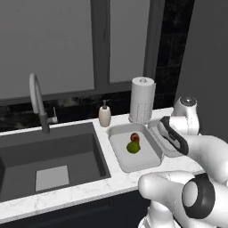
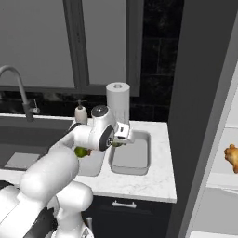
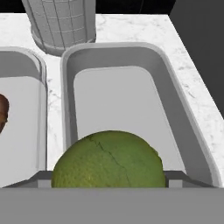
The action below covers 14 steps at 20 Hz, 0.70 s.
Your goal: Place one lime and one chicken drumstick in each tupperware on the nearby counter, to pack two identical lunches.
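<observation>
Two light-grey tupperware trays lie side by side on the white marble counter (image 1: 89, 189), right of the sink. The left tupperware (image 1: 116, 133) holds a green lime (image 1: 132, 147) and a brown chicken drumstick (image 1: 135, 137). My gripper (image 3: 108, 178) is shut on a second lime (image 3: 108, 159) and hangs over the near end of the right tupperware (image 3: 166, 100), whose floor is bare. In the right base view the gripper (image 2: 120, 138) sits over that tray's (image 2: 148, 155) left rim. A golden-brown drumstick-like piece (image 2: 231, 158) lies on a white shelf at far right.
A paper towel roll (image 1: 142, 100) stands just behind the trays, with a soap bottle (image 1: 105, 115) to its left. The dark sink basin (image 1: 49, 162) and its curved faucet (image 1: 38, 102) take up the left. A tall dark panel (image 2: 200, 116) rises right of the counter.
</observation>
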### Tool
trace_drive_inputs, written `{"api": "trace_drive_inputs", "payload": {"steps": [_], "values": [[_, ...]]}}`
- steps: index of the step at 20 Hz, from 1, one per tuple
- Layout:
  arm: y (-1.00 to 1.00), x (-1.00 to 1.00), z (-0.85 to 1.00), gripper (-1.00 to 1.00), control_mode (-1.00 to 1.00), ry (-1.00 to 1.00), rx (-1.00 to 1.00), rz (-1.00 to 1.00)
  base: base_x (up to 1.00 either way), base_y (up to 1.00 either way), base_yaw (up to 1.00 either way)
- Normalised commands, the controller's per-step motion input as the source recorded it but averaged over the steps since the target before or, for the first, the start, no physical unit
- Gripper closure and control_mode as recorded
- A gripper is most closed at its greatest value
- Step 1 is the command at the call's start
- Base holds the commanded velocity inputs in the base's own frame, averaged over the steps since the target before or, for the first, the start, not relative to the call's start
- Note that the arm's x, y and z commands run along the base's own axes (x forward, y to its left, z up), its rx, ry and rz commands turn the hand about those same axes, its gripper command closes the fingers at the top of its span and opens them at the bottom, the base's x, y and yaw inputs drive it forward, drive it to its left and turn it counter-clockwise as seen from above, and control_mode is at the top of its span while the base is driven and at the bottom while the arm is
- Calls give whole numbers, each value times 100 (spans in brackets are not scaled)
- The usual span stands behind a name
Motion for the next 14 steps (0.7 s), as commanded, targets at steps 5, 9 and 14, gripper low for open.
{"api": "trace_drive_inputs", "payload": {"steps": [5, 9, 14], "values": [[-36, 58, -36, 100, -100, 6, 0, 0, 0, 0, 0], [-26, 48, -35, 100, -100, 2, 0, 0, 0, 0, 0], [-3, 45, -44, -100, -100, 0, 0, 0, 0, 0, 0]]}}
